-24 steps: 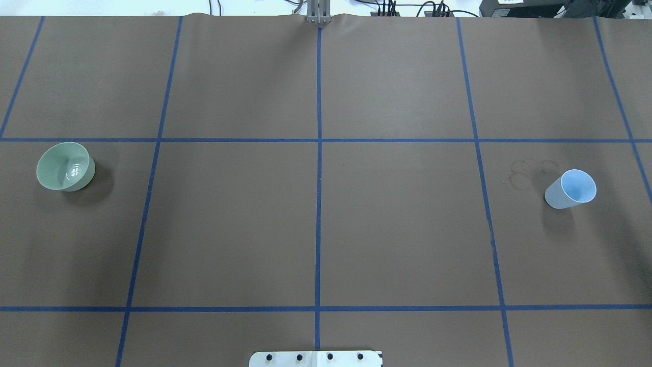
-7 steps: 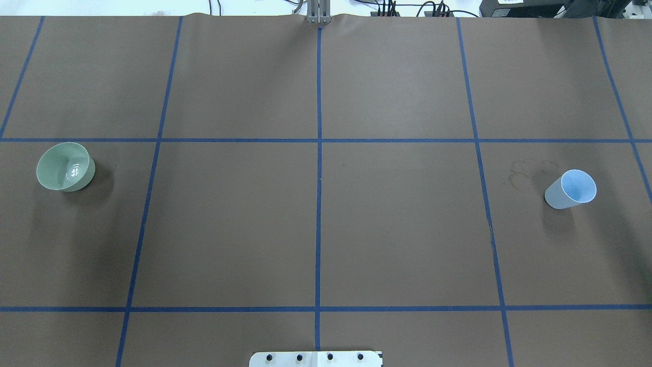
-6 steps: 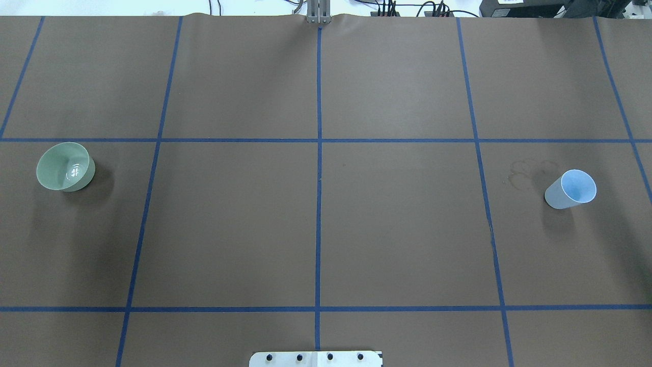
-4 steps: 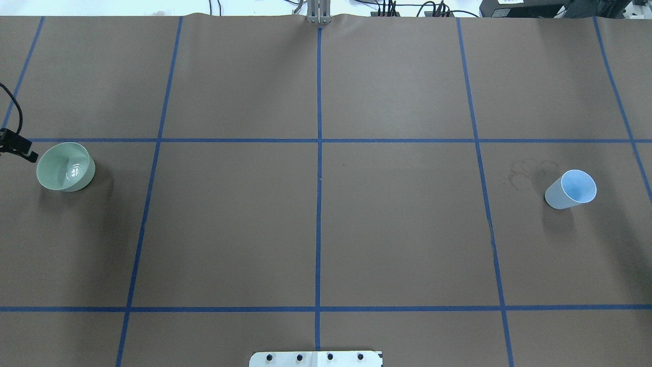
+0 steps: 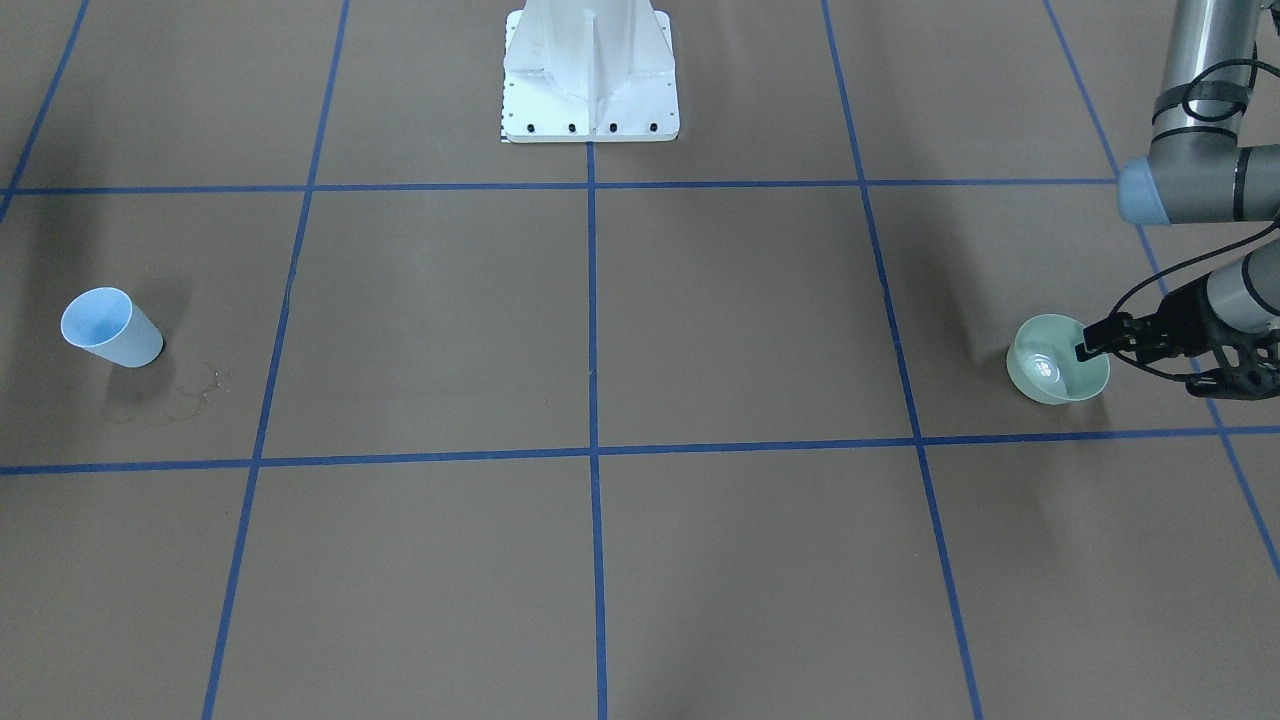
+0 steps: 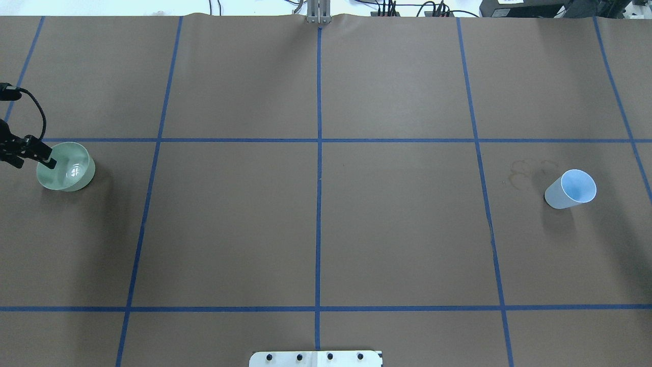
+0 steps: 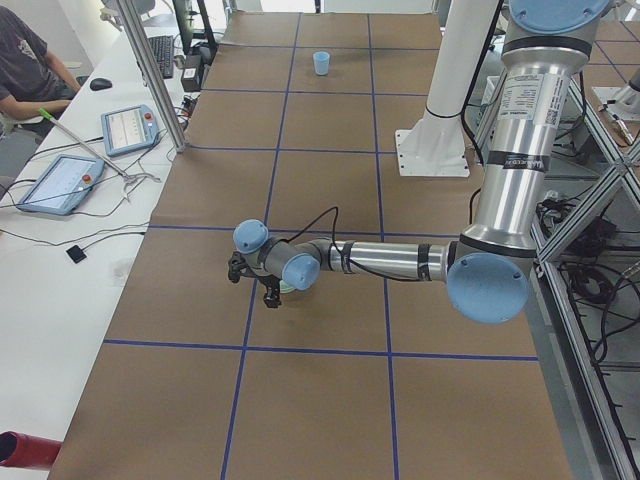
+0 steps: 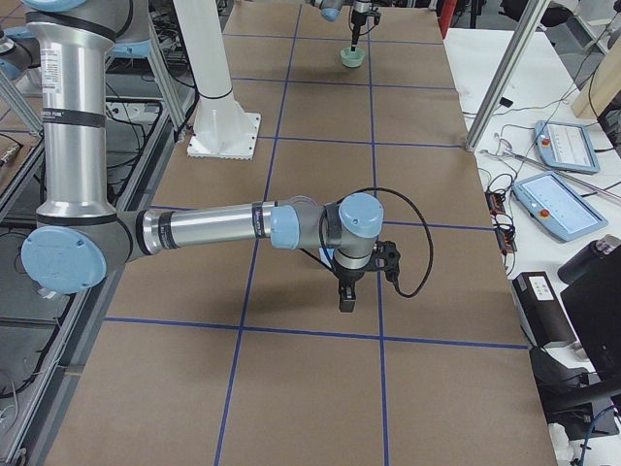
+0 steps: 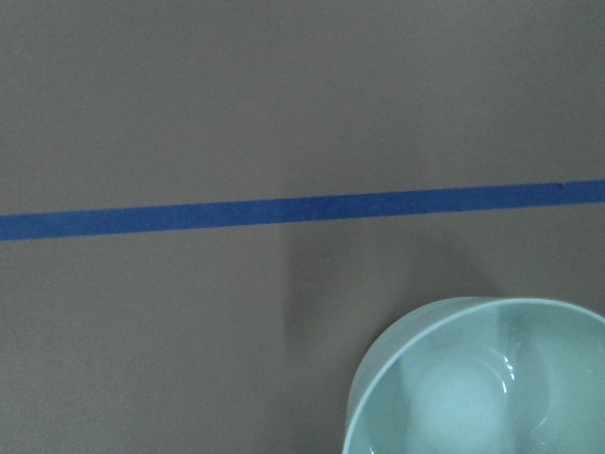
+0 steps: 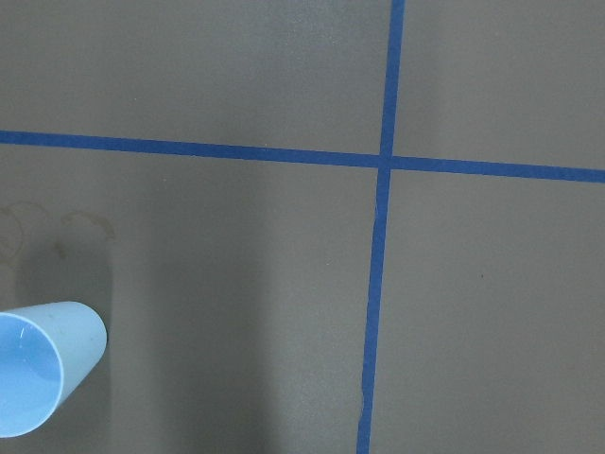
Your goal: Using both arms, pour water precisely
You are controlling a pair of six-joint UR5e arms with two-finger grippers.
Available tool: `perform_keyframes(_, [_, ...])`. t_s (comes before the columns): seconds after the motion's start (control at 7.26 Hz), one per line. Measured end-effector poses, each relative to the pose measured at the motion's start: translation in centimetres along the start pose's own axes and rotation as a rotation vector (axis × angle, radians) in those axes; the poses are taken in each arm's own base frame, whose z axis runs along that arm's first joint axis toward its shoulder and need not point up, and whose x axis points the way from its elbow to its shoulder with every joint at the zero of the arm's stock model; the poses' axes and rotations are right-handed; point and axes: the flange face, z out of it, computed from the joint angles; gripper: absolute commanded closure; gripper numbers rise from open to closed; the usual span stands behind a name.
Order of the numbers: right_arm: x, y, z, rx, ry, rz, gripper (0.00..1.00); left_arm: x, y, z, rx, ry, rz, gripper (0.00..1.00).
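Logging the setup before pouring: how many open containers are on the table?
2. A green bowl near the table's end on the robot's left, and a light blue cup near the end on its right. None seems hidden.

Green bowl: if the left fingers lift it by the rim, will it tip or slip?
The bowl likely tilts: a rim grip holds it off-centre. Its glossy wall looks slippery. The glint inside may be water, which could slosh.

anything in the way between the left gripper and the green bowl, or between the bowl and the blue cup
Nothing visible does. The left gripper sits right at the green bowl's rim. Between bowl and blue cup there is only brown paper with blue tape lines; faint ring stains lie flat beside the cup.
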Motion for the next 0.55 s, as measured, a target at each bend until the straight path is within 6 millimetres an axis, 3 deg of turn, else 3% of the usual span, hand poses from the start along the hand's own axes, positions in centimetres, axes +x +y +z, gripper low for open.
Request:
perform_keyframes(0.14, [0.03, 0.06, 0.05, -0.001, 0.0, 0.0, 0.0, 0.0, -0.09, 0.3, -0.005, -0.001, 0.0, 0.21])
perform_keyframes(0.28, [0.05, 0.12, 0.12, -0.002, 0.0, 0.0, 0.0, 0.09, -0.33, 0.48, -0.006, -0.001, 0.001, 0.44])
perform_keyframes(0.41, [0.07, 0.14, 0.14, -0.003, 0.0, 0.0, 0.0, 0.15, -0.52, 0.6, -0.008, -0.001, 0.0, 0.99])
perform_keyframes(0.55, [0.06, 0.16, 0.15, -0.003, 0.0, 0.0, 0.0, 0.21, -0.6, 0.67, -0.009, 0.0, -0.002, 1.0])
